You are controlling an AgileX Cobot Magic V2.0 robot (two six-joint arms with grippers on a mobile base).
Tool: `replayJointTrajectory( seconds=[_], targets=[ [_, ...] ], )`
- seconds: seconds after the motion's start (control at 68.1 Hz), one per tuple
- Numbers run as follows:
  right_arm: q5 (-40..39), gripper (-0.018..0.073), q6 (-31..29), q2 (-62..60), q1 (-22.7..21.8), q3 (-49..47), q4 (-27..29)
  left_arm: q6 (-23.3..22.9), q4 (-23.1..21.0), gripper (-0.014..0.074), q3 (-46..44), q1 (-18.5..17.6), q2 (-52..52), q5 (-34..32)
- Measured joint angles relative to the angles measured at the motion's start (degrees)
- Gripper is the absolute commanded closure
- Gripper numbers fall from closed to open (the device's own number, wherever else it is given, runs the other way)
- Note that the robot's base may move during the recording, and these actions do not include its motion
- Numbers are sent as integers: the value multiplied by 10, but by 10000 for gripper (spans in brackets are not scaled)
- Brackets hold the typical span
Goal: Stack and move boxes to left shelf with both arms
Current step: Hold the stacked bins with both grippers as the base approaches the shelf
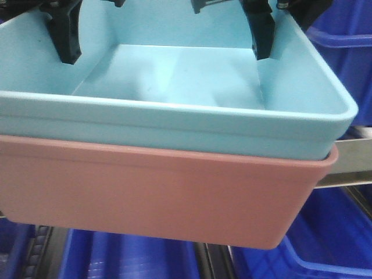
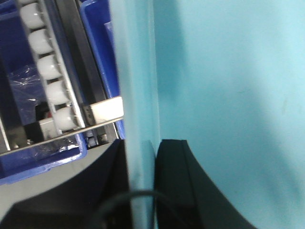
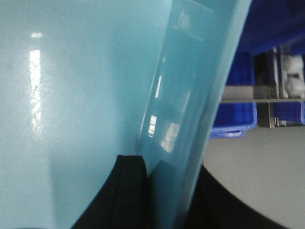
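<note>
Stacking done, going by the nesting; lift-and-carry of the pair in hand, most likely.

Spanning the gap between both grippers: light blue bin [image 1: 174, 125], seated inside pink bin [image 1: 157, 192], rims close together, pink one directly underneath. No telling whether the stack rests on anything.

Below and beyond the grippers: dark blue bins [image 1: 343, 52], not part of the job.

Just outboard of the left gripper [image 2: 140, 186], past the bin wall: shelf [image 2: 107, 109], front rail end showing.

Left gripper pinched on the light blue bin's left wall, one finger inside, one outside, gap only as wide as the wall. Right gripper [image 3: 167, 195] pinched the same way on the right wall, inner finger flat on the inside face, outer finger behind the rim. Can't tell if either outer finger also catches the pink wall.

Further out from the left gripper's outer finger: row of white rollers [image 2: 45, 71] on the shelf track.

Next, as a guess: move both arms left in step, same height and spacing, no twist on the thin walls. Clear the front rail, lower onto the rollers, then open up. Risk: pink bin dropping off if only the blue one is clamped.
</note>
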Motion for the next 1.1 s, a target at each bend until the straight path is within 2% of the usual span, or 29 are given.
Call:
replayJointTrajectory(
  seconds=[1.101],
  targets=[
    [0,503,0,0,0,0,0,0,0,608,0,0,0,0]
  ],
)
